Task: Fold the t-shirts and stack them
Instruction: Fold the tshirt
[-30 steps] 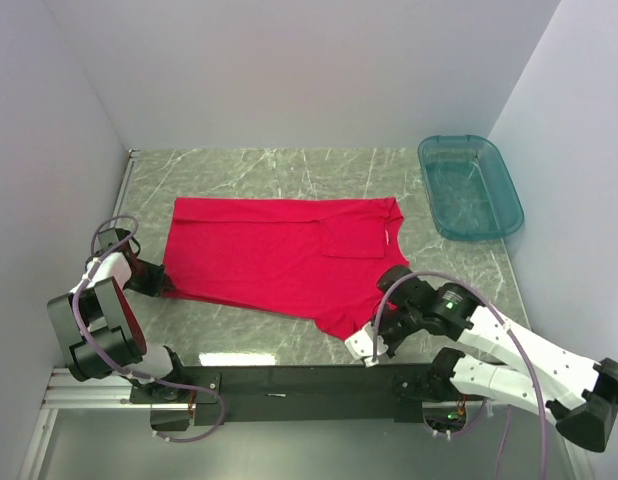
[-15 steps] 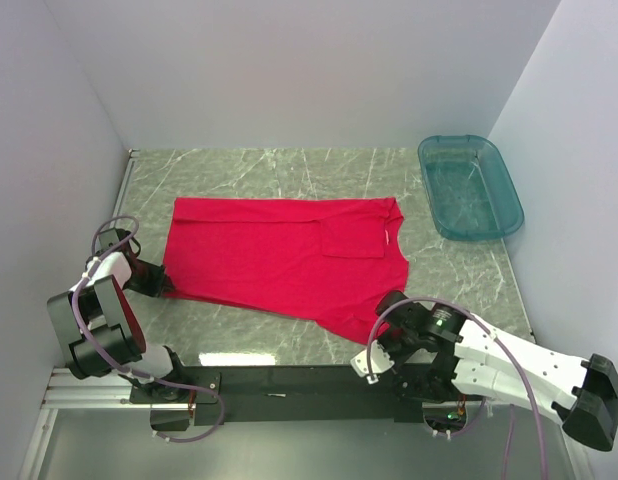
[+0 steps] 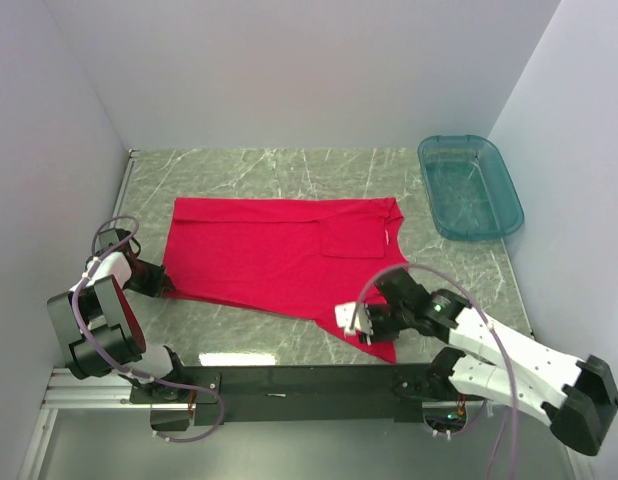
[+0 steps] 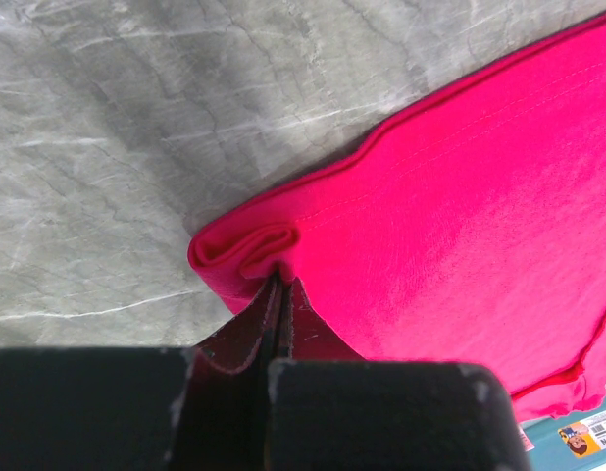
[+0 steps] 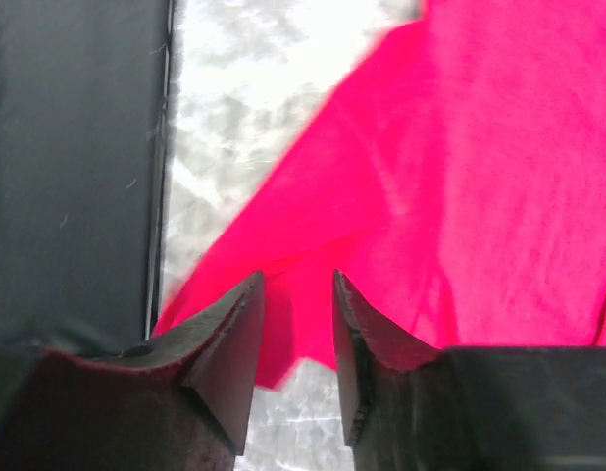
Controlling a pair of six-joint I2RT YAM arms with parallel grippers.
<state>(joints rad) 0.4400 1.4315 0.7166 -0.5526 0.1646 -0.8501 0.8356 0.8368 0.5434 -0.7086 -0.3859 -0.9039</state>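
Observation:
One red t-shirt (image 3: 279, 255) lies on the marble table with its far side and sleeve folded in, neck toward the right. My left gripper (image 3: 161, 283) is at the shirt's left near corner. In the left wrist view it (image 4: 278, 283) is shut on a bunched fold of the red cloth (image 4: 460, 196). My right gripper (image 3: 361, 328) hovers over the shirt's near right corner. In the right wrist view its jaws (image 5: 296, 285) stand open, with red cloth (image 5: 460, 177) below and between them. I cannot tell whether they touch the cloth.
A teal see-through tub (image 3: 469, 185) stands at the back right by the right wall. White walls close in the table (image 3: 289, 165) on the left, back and right. The black base rail (image 3: 289, 380) runs along the near edge.
My right gripper has shifted a little and turned at the shirt's near right corner. The left arm has not moved.

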